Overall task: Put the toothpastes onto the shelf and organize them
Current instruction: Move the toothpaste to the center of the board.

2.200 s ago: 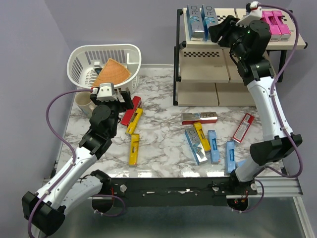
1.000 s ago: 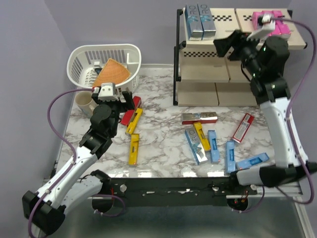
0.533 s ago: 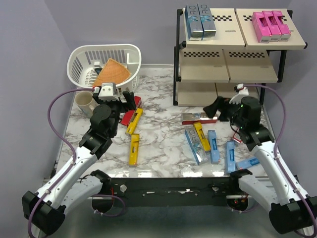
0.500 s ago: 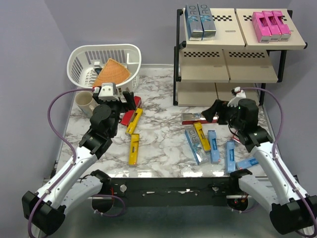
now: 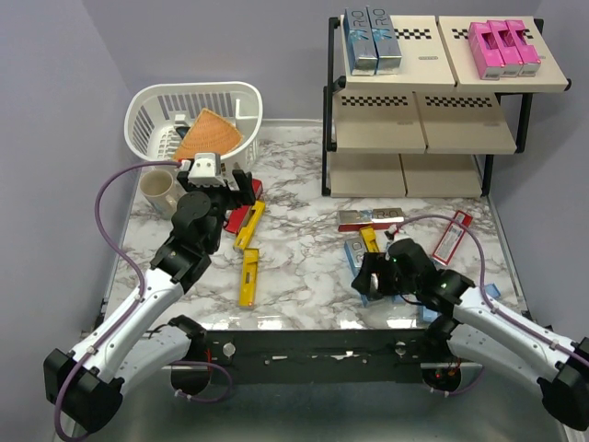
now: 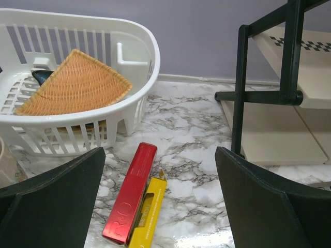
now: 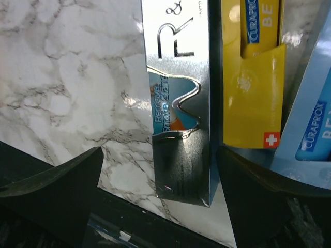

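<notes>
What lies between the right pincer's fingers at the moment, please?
A silver toothpaste carton lies on the marble between the right pincer's open fingers, as the right wrist view shows.

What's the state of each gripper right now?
Left gripper: open, empty, above the red carton.
Right gripper: open, nothing held, jaws either side of the silver-blue carton.

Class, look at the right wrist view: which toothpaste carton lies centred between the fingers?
The shiny silver-blue carton, centred between the open right fingers; the yellow carton and light blue carton lie off to its side.
</notes>
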`<state>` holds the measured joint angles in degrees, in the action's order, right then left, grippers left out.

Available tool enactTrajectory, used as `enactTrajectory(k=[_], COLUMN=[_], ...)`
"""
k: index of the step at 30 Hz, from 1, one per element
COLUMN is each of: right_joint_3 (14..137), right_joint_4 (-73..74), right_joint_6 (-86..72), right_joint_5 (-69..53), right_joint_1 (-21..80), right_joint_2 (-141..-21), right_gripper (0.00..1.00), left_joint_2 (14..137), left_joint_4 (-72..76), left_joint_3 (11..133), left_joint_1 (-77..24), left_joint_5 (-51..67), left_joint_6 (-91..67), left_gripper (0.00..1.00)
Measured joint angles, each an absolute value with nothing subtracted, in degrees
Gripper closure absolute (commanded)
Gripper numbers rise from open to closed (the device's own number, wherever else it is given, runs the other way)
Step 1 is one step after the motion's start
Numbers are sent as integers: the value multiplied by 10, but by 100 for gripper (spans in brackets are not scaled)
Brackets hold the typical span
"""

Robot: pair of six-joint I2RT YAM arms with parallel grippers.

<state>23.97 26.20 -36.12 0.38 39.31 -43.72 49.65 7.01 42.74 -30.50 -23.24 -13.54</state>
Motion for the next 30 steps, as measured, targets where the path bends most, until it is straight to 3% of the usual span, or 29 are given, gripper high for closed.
enactTrajectory(k=[5, 8, 14, 15, 16, 21, 25, 30], right_joint_3=[236, 236, 287, 306, 319, 401, 454, 442], right_joint_4=[271, 265, 234, 231, 228, 206, 166, 116], right_joint_6=[-405, -414, -421, -420, -420, -415, -388, -352], right_joint_5=[59, 84, 143, 155, 161, 208, 229, 234], right_joint_1=[457, 495, 583, 604, 621, 677, 699, 708], right_joint_2=[-492, -538, -655, -683, -707, -827, -898, -903], right_gripper=[1, 7, 30, 41, 45, 58, 55, 39], left_joint_2=[503, 505, 506, 506, 506, 506, 506, 506], left_joint_4=[67, 63, 59, 58, 58, 57, 57, 55], left_joint_3=[427, 428, 428, 428, 428, 431, 434, 434], left_joint_1=[-305, -305, -305, -305, -306, -308, -308, -309], left_joint_5=[-230, -228, -224, -224, -223, -223, -223, -223], left_joint_6=[-135, -136, -135, -135, -135, -135, -133, -133], left_gripper=[1, 1, 1, 1, 1, 1, 1, 1])
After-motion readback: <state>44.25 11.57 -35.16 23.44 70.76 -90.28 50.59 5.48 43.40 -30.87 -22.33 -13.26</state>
